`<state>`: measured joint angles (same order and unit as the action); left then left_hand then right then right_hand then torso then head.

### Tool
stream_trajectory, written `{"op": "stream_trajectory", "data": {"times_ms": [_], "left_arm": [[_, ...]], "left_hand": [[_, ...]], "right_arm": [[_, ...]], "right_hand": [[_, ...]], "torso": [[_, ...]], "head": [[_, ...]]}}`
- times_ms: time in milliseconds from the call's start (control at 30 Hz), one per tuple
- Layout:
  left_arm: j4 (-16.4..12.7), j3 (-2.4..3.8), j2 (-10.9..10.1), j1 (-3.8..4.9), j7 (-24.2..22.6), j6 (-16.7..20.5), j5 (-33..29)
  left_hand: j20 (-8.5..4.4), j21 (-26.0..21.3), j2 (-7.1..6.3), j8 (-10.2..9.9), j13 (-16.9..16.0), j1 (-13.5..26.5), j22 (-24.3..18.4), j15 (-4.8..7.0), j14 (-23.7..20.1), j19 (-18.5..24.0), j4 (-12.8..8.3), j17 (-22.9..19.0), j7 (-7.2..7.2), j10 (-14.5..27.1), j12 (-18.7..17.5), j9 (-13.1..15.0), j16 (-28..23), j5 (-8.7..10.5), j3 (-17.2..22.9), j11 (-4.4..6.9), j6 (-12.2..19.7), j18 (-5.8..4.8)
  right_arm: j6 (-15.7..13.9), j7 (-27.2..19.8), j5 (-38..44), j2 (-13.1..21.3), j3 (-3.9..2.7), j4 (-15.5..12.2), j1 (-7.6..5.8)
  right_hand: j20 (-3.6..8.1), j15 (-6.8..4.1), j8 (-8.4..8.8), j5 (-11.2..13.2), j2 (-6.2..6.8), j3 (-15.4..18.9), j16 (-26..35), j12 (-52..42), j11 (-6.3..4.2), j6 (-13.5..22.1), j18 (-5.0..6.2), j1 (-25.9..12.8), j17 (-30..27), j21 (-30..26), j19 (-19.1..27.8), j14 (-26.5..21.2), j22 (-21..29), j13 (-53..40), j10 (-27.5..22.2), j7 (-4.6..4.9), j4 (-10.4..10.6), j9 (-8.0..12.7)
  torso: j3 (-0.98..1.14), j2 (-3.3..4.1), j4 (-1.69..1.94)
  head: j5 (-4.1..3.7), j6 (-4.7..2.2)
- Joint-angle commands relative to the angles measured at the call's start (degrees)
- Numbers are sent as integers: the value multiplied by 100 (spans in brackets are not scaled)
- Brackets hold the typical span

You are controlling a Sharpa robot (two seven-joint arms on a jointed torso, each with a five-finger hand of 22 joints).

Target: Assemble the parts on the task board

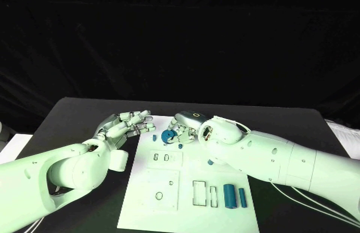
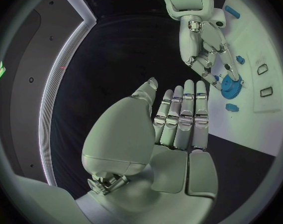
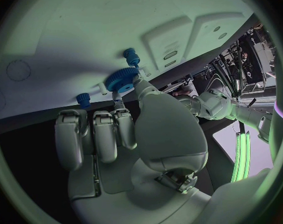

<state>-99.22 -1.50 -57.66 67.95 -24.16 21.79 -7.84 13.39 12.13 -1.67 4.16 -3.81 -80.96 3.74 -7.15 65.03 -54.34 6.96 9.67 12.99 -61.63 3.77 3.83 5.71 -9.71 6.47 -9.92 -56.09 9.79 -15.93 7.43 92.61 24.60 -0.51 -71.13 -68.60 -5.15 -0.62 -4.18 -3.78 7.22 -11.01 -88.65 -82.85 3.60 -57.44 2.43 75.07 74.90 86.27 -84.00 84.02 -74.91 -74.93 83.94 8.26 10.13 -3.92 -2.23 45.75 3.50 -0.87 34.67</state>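
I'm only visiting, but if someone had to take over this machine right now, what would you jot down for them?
Right hand: holds the blue gear in its fingers at the far end of the task board.
Left hand: open, holding nothing, beside the board's far left edge.
Two blue blocks lie at the board's near right; small blue pieces sit near the gear.
Done: gear picked up. Left: seat it, then the other parts.
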Motion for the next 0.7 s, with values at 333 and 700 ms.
{"op": "stream_trajectory", "data": {"times_ms": [333,700], "left_arm": [[11,5,-5,16,-89,-45,10],[23,5,-7,17,-88,-57,10]], "left_hand": [[-3,-26,-2,-15,7,-9,-5,0,-31,39,-38,-9,20,40,-8,-3,-20,14,-6,3,3,57],[2,-31,0,-17,8,-8,-3,-2,-35,45,-42,-13,26,45,-8,-3,-24,14,-3,0,6,60]], "right_arm": [[214,73,93,-10,10,11,12],[-838,113,278,10,10,-150,21]], "right_hand": [[14,-72,-123,-109,-291,-131,-38,-140,-105,-406,-60,149,1239,25,-149,543,-685,-1133,343,-96,-46,-65],[77,-137,-164,-174,-422,-279,-50,-232,-177,-591,-87,273,1274,78,-219,551,-810,-1196,392,-174,-175,-89]], "torso": [[2,-1,-4],[-1,-4,5]], "head": [[4,11],[-7,-17]]}}
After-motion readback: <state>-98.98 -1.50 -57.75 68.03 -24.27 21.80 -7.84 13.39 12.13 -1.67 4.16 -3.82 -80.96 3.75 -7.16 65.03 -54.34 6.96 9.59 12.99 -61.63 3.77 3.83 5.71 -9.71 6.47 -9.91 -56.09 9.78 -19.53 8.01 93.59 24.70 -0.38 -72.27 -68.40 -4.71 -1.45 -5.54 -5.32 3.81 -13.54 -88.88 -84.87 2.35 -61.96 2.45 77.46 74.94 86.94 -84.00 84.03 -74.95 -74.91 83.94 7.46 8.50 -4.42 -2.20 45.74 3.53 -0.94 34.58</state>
